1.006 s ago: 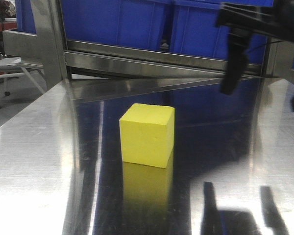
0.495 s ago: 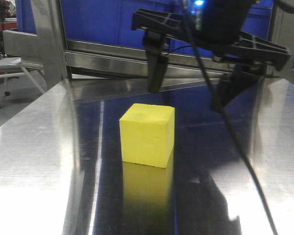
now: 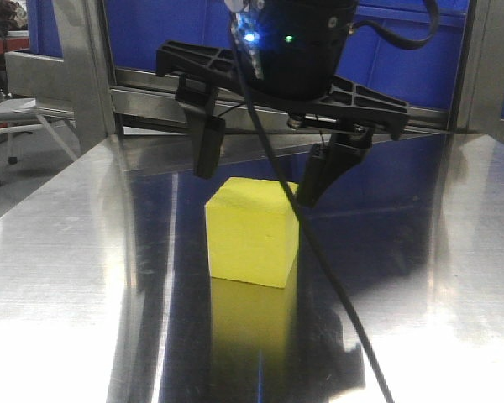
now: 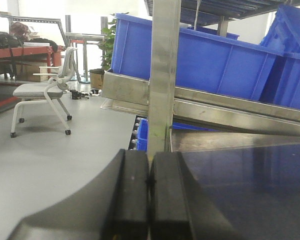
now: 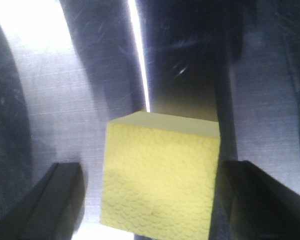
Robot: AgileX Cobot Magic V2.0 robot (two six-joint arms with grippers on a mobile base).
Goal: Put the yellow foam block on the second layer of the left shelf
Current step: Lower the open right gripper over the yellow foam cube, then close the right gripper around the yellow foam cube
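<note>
Right gripper (image 3: 256, 185) is wide open over the yellow foam block (image 3: 252, 233). One black finger (image 3: 208, 151) hangs at the block's 10 o'clock and the other at its 2 o'clock. Half a second ago this gripper was higher and further toward 3 o'clock. Now it has come down and over, so the block's top sits between its fingers. The block has not moved.

In the right wrist view, the right gripper (image 5: 162, 200) has a finger on each side of the block (image 5: 160, 175). There is a gap at 9 o'clock. At 3 o'clock the finger is very near, and I cannot tell if it touches.

The block sits flat on the shiny metal table (image 3: 59, 252).

The left gripper (image 4: 149, 170) is closed, its two fingers pressed together with nothing between them.

Big blue bins (image 3: 193, 34) sit on the shelf at the block's 12 o'clock. Their insides are hidden. The left wrist view shows the blue bins (image 4: 190, 55) too, with a grey chair (image 4: 45, 90) at their 9 o'clock.
</note>
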